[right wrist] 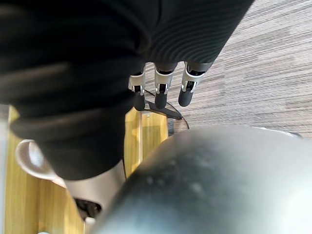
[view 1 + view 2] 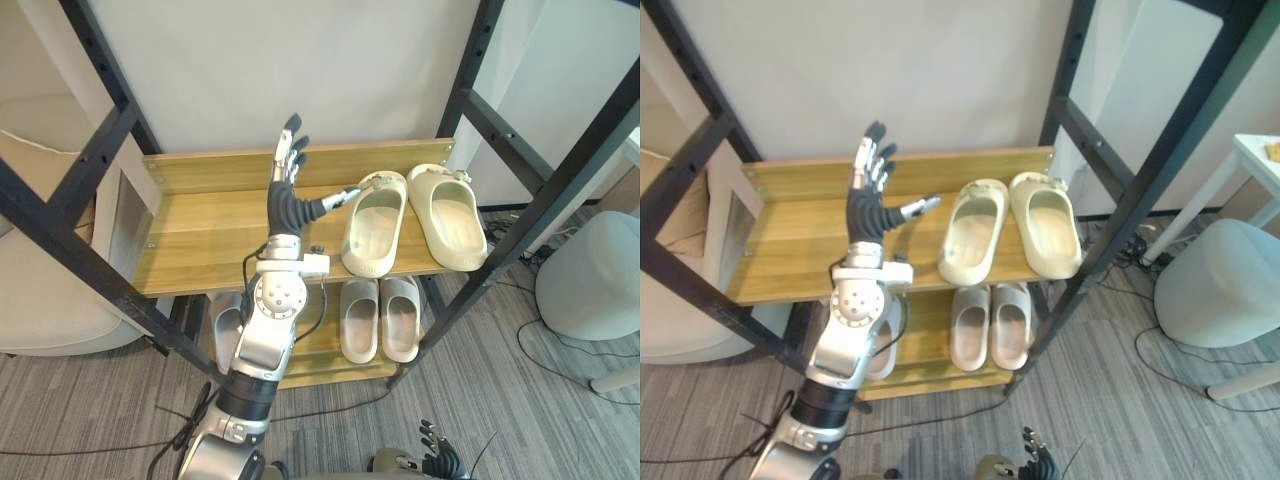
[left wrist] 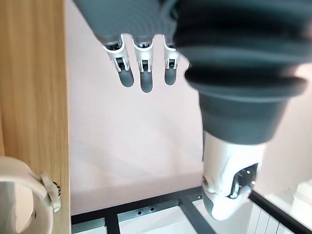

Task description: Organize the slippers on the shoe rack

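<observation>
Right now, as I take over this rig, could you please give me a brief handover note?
Left hand: open, holding nothing, raised over the upper shelf, thumb toward the near cream slipper.
Right hand: open, low, idle.
Done: both cream slippers are on the upper shelf's right end, the second cream slipper beside the first. A pale pair sits on the lower shelf, with another slipper to its left, partly hidden.
Left: the near cream slipper lies slightly angled; probably straighten it.

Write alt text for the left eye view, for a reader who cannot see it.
The robot's left hand is raised open over the upper wooden shelf, thumb pointing at the nearer of two cream slippers on its right side. A paler pair sits on the lower shelf; the right hand hangs low, open.
</observation>
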Controlling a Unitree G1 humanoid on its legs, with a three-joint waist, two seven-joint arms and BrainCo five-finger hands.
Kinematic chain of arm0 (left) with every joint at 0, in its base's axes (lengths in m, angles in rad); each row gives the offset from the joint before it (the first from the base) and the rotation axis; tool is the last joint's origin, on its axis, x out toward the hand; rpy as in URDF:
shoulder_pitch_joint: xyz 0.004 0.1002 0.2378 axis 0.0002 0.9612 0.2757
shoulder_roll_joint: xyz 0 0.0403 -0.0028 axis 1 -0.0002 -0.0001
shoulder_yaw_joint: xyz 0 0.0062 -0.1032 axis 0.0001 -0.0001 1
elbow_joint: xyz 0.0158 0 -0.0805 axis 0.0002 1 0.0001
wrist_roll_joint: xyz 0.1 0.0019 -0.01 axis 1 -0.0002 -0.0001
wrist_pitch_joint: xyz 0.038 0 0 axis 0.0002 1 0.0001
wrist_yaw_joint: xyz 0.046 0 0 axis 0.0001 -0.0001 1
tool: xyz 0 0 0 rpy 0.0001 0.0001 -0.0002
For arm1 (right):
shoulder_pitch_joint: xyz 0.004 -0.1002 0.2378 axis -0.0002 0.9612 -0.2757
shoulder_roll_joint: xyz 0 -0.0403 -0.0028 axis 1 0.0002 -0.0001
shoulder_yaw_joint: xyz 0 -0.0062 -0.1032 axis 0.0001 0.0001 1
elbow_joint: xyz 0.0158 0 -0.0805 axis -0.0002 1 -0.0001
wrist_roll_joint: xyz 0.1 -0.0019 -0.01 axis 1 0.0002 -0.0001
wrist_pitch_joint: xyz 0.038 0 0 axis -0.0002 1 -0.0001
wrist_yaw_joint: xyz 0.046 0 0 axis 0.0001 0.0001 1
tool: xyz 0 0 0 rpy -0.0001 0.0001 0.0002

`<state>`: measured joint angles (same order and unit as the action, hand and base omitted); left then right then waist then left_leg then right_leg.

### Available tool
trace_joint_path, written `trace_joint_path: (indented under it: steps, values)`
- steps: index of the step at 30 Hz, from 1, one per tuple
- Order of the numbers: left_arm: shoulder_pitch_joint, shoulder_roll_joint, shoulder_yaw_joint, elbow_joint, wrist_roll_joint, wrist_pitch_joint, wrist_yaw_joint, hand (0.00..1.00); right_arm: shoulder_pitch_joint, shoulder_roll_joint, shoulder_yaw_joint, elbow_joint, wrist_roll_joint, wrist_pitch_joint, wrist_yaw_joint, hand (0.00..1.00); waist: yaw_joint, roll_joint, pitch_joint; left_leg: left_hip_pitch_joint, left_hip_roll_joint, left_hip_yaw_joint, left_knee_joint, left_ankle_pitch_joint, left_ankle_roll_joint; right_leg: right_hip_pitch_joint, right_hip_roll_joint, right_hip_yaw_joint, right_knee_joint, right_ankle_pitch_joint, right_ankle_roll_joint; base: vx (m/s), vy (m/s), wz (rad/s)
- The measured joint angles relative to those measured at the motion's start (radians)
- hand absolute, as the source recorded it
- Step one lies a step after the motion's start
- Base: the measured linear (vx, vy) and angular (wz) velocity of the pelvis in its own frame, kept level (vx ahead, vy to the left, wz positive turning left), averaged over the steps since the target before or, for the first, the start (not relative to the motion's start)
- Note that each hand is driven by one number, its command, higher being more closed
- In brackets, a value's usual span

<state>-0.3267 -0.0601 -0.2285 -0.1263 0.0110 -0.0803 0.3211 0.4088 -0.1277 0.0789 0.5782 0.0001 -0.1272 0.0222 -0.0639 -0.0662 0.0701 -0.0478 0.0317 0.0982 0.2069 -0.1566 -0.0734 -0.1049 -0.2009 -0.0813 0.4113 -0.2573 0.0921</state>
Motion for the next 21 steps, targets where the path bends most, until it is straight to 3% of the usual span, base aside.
trace_joint_path:
  steps: [6,21]
  values:
    - [0.075,0.002,-0.038,0.004,-0.082,-0.001,-0.043,0.0,-0.002,0.0,0.001,0.027,0.0,0.001,-0.01,0.0,0.007,-0.005,-0.021,0.014,-0.003,0.0,-0.031,0.014,0.0,0.001,-0.005,-0.006,0.001,-0.005,-0.003,0.0,-0.01,0.02]
    - [0.127,0.017,-0.066,0.153,-0.096,0.008,-0.088,0.0,0.002,0.002,0.002,0.031,0.0,0.008,-0.025,0.0,0.009,-0.015,-0.036,0.026,-0.005,0.008,-0.056,0.022,-0.002,-0.001,-0.006,0.0,0.005,-0.005,-0.003,0.0,-0.003,-0.01]
